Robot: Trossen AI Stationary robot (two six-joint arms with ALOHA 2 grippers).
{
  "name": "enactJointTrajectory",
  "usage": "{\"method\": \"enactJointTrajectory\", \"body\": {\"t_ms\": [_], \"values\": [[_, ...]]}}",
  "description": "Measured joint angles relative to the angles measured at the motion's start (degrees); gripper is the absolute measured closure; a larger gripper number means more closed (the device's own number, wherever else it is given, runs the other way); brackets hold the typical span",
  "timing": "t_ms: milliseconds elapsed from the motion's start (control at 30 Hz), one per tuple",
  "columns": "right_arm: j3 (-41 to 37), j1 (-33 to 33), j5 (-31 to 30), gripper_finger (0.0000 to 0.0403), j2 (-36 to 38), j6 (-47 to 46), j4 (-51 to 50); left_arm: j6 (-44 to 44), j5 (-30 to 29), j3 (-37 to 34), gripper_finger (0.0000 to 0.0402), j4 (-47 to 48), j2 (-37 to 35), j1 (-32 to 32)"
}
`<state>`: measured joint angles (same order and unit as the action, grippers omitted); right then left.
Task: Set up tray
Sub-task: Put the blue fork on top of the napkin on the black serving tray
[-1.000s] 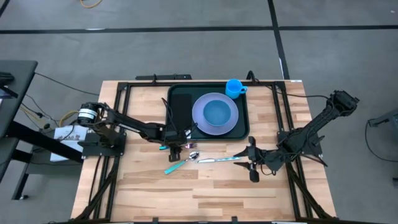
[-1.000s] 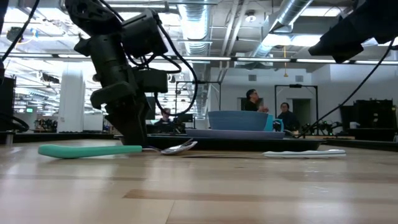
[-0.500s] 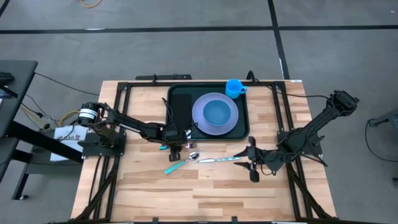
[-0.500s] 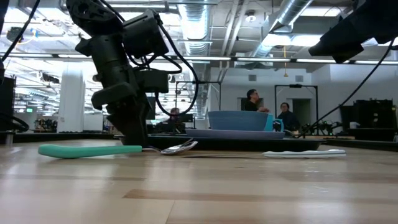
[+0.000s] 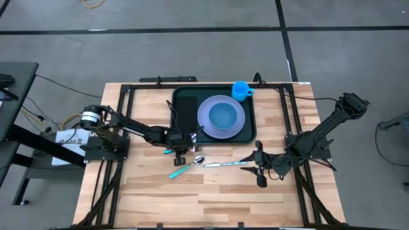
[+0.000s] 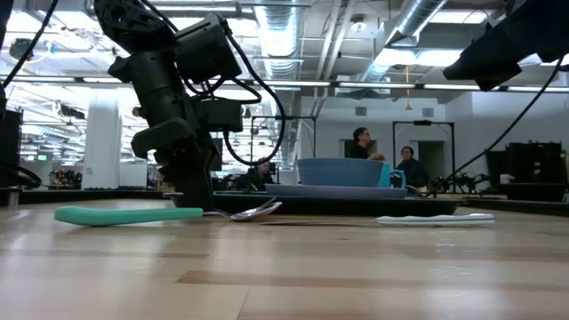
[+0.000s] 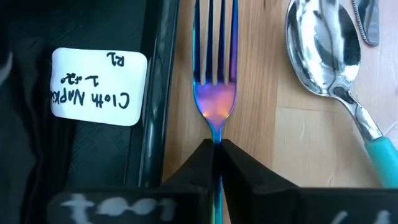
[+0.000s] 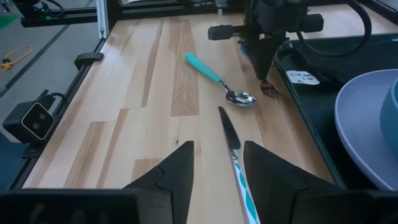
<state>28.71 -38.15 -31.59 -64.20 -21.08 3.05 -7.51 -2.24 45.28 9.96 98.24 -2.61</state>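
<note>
Left claw [image 7: 214,149] clamped on fork [image 7: 215,93] beside tray [image 5: 185,137], for loading; right claw [image 8: 217,165] apart, idle over knife [image 8: 233,149].

Bright, even overhead strip lights; soft, short shadows on the wood table [image 5: 211,191]. Glare on spoon [image 7: 323,43] bowl & fork [image 7: 215,102] neck. Low view's foreground boards blurry

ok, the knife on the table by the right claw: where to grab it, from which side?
Grip the knife at its teal-and-white handle, the end nearest the open right claw, coming from above with fingers across its width. It lies flat on the wood, blade toward the spoon, clear of the tray. The left claw, shut on the fork, stays clear.
</note>
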Motion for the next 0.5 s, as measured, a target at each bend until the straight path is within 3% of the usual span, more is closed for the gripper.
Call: {"method": "enactJointTrajectory", "body": {"t_ms": [267,500], "values": [[0.0,0.0,0.0,0.0272,0.0,0.0,0.0,-4.1,-0.6,-0.1,0.0400,-0.1,-0.6,0.0],[0.0,0.0,0.0,0.0272,0.0,0.0,0.0,-8.8,-1.6,-0.3,0.0401,0.3,-6.3,-0.1]]}}
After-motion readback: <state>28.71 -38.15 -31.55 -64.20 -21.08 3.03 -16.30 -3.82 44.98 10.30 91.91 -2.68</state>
